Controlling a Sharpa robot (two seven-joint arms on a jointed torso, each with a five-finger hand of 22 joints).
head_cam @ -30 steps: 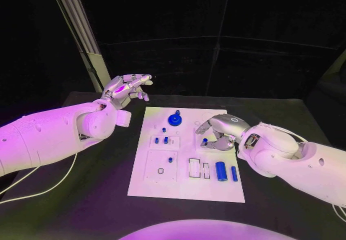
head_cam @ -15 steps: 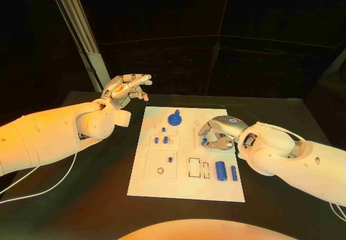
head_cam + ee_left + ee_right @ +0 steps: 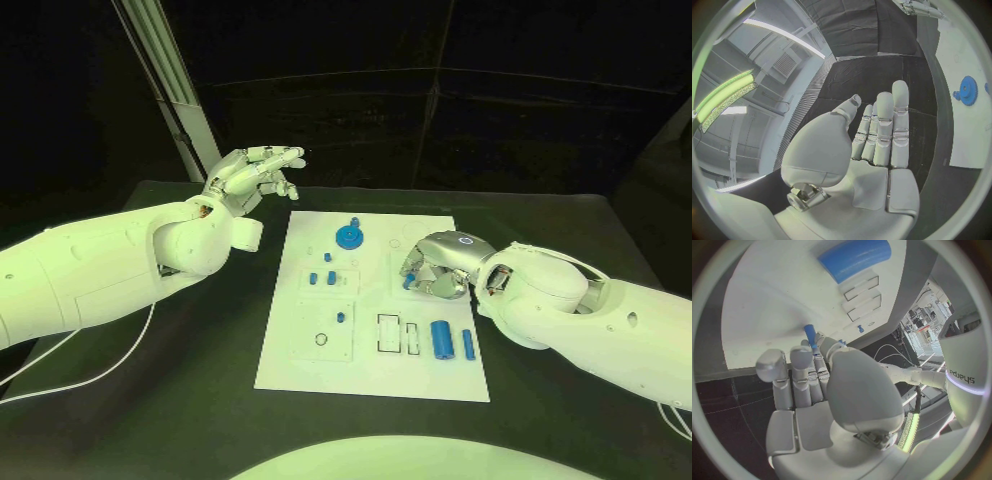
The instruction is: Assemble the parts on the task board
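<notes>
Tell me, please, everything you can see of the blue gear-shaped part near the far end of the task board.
The blue gear-shaped part is a round, flat disc with a toothed rim, and it looks like plastic. It lies flat on the white task board, near the board's far edge and about midway across it. A slim blue peg stands just beyond it. The left wrist view shows the toothed rim and a small hub at the centre. Neither hand touches it: the left hand is raised off to the side, and the right hand works nearer on the board.

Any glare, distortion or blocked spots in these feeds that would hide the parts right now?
Head view: even greenish light, no glare on the task board; the right hand covers the parts under it. Left wrist view: fisheye bends the board's edge; the blue gear sits at the rim. Right wrist view: thumb and fingertips block only a small part of the board.
</notes>
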